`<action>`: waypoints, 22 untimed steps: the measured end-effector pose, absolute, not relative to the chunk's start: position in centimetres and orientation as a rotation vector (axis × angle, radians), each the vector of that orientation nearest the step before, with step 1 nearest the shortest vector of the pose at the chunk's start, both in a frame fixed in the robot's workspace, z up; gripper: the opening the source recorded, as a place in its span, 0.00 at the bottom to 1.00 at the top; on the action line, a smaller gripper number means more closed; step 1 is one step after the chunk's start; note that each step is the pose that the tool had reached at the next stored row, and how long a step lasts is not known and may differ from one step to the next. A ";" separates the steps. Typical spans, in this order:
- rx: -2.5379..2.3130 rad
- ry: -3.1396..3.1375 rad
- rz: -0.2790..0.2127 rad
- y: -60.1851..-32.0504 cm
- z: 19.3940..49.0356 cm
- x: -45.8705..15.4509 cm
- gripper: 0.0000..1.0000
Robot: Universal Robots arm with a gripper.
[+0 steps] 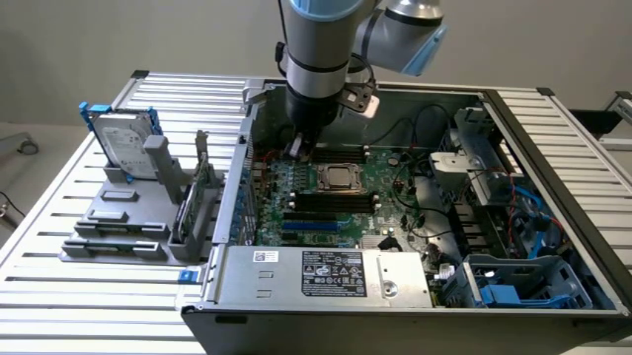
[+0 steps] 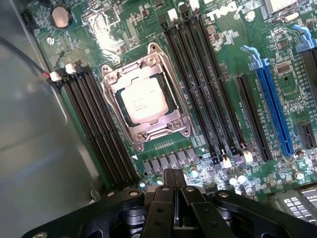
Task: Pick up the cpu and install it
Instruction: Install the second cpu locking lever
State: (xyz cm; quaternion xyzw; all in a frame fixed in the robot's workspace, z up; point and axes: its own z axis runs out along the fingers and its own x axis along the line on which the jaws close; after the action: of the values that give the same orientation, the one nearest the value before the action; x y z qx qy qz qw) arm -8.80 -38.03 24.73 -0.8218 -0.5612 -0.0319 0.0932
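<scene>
The cpu (image 1: 339,176) (image 2: 141,99), a small pale silver square, lies flat inside the metal-framed socket (image 2: 111,82) in the middle of the green motherboard (image 1: 385,214). My gripper (image 1: 299,148) (image 2: 173,174) hangs inside the open computer case, just above the board. In the exterior view it is a little to the left of the socket and behind it. Its black fingers (image 2: 161,198) are pressed together with nothing between them. It is apart from the cpu.
Black memory slots (image 2: 208,89) flank the socket, and a blue expansion slot (image 2: 275,114) lies beyond them. The case wall (image 1: 237,185) stands close to the gripper. A power supply (image 1: 326,274) sits at the case front. A hard drive (image 1: 123,140) stands in a grey fixture (image 1: 129,222) outside.
</scene>
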 end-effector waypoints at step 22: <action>-2.248 -2.016 -0.143 -37.6 24.6 -8.8 0.11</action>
State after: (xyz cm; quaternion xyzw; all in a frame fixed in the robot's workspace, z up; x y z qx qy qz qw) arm -8.79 -37.61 24.61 -0.7424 -0.6656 -0.0472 0.0594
